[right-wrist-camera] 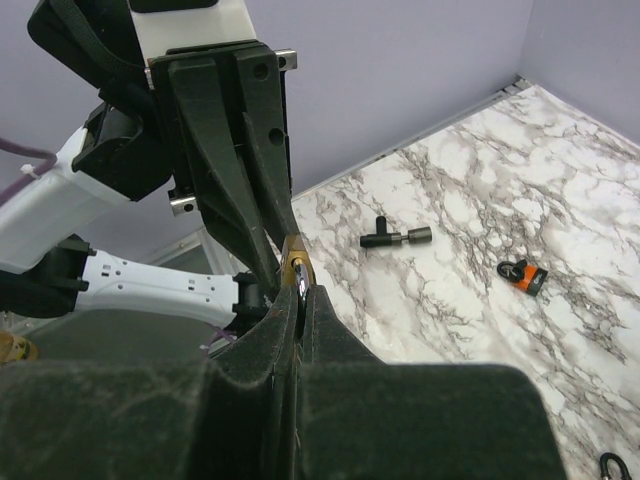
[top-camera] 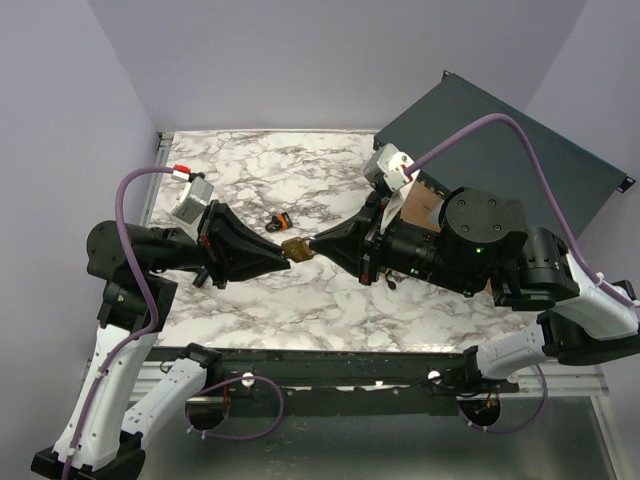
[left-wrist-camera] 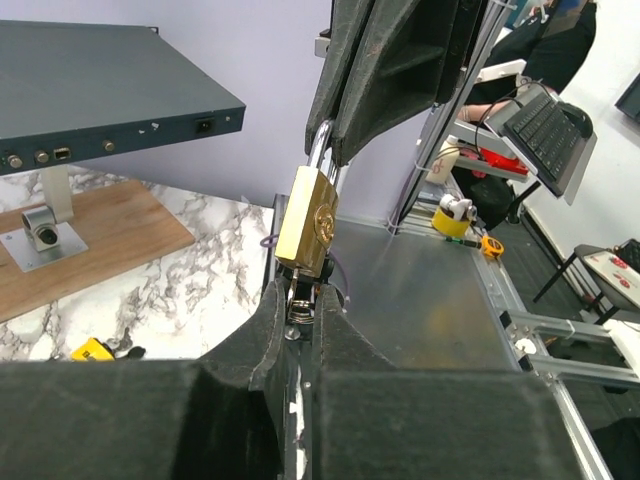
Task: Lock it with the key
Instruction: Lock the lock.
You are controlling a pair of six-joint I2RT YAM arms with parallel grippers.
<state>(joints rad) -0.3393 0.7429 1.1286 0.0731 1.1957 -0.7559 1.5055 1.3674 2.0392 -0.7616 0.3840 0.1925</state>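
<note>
A brass padlock (top-camera: 296, 249) hangs above the marble table, held between my two grippers, which meet tip to tip. My right gripper (top-camera: 312, 248) is shut on its silver shackle (right-wrist-camera: 303, 283); in the right wrist view the brass body (right-wrist-camera: 296, 256) shows just beyond the right gripper (right-wrist-camera: 301, 296). In the left wrist view the padlock (left-wrist-camera: 308, 222) hangs from the right gripper's fingers (left-wrist-camera: 350, 120). My left gripper (left-wrist-camera: 303, 303) is shut on the key (left-wrist-camera: 297, 300) and its ring, right under the padlock's bottom end. The left gripper (top-camera: 282, 256) comes in from the left.
A small orange and black object (top-camera: 280, 221) lies on the marble behind the padlock, and a black T-shaped tool (right-wrist-camera: 395, 237) lies nearby. A dark rack box (top-camera: 500, 140) on a wooden board (left-wrist-camera: 100, 240) stands at the back right. A yellow item (left-wrist-camera: 92, 350) lies by the board.
</note>
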